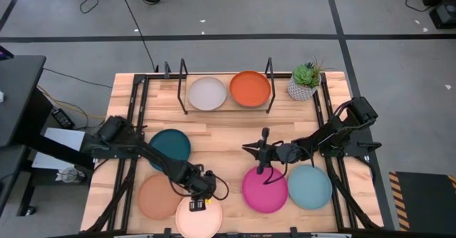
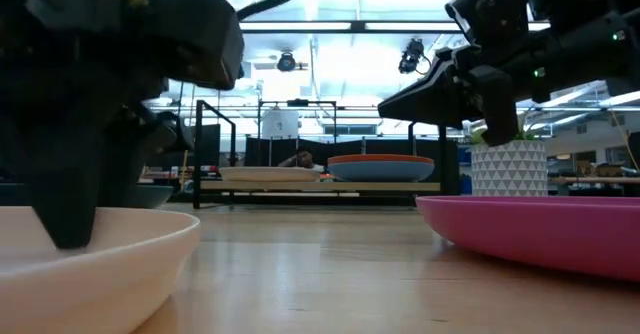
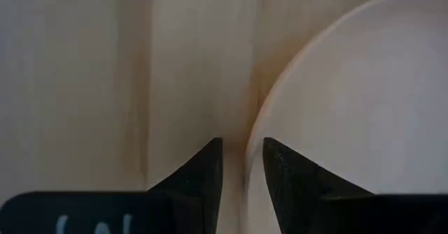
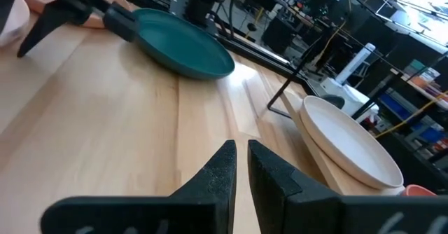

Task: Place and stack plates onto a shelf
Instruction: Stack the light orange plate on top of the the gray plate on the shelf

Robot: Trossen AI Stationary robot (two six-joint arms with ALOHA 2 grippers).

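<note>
My left gripper [image 1: 201, 197] is down at the far rim of the cream white plate [image 1: 198, 219] near the table's near edge, part open around it. My right gripper [image 1: 247, 149] is shut and empty, hovering above the table just beyond the pink plate [image 1: 264, 189]. The shelf [image 1: 226, 108] stands at the far edge. It carries the grey plate [image 1: 207, 93] and, beside it, the orange plate [image 1: 249, 88] stacked on the blue plate [image 2: 385, 172]. The dark teal plate [image 1: 169, 149], tan plate [image 1: 157, 195] and light teal plate [image 1: 310, 187] lie flat on the table. My left gripper [image 3: 243, 165] straddles the cream white plate's far rim [image 3: 250, 146] from above, pointing down. One finger [image 3: 294, 185] is inside the plate and one [image 3: 203, 174] outside on the table side. The plate still lies flat on the table [image 2: 100, 264].
A potted plant [image 1: 305, 81] in a white pot stands right of the shelf. Black metal rails [image 1: 135, 117] run along the table's left and right sides. Bare wood [image 1: 221, 142] lies between the shelf and the near plates.
</note>
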